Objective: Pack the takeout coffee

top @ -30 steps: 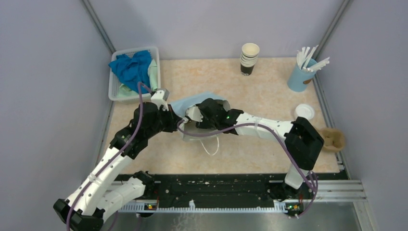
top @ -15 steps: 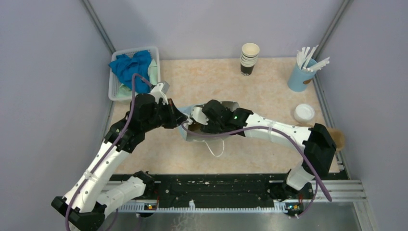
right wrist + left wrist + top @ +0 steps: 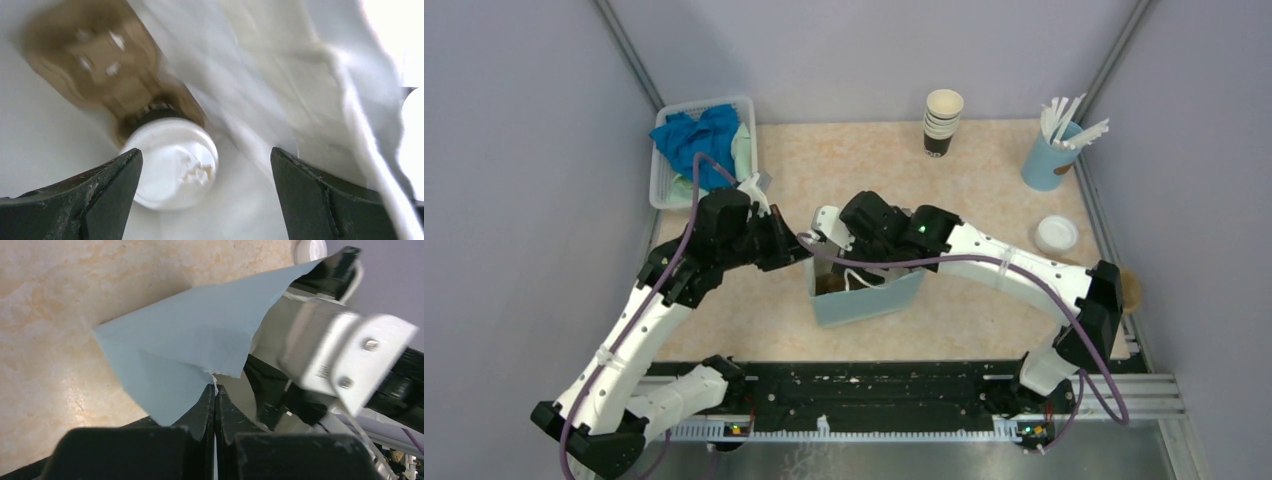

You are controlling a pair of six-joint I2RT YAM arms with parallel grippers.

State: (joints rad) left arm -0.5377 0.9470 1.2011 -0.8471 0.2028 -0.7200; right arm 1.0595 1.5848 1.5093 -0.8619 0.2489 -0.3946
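A: State of the right gripper [image 3: 206,156]?
B: Spread wide, gripping nothing. Hangs inside the mouth of the light blue paper bag [image 3: 869,300], right above the takeout coffee [image 3: 172,170].

A: And the takeout coffee itself?
B: Sits low inside the bag, white lid end up toward the wrist camera. Lies against a brown moulded carrier [image 3: 95,55]. Too blurred to tell whether seated in a carrier pocket or only beside one.

A: And the left gripper [image 3: 215,390]?
B: Clenched on the bag's top edge, right at a ragged spot in the paper. Holds that side of the mouth from the left.

A: Stance of the bag?
B: Stands upright on the beige tabletop [image 3: 984,190], between the two arms. Shows a white cord handle [image 3: 860,278] at the opening.

A: Farther out?
B: Along the back edge, a stack of lidless paper cups [image 3: 943,120]. In the back right corner, a blue cup [image 3: 1049,168] stuffed with white straws [image 3: 1064,118]. Near the right edge, a loose white lid [image 3: 1056,233]. In the back left corner, a white basket [image 3: 660,195] heaped with blue cloth [image 3: 696,140].
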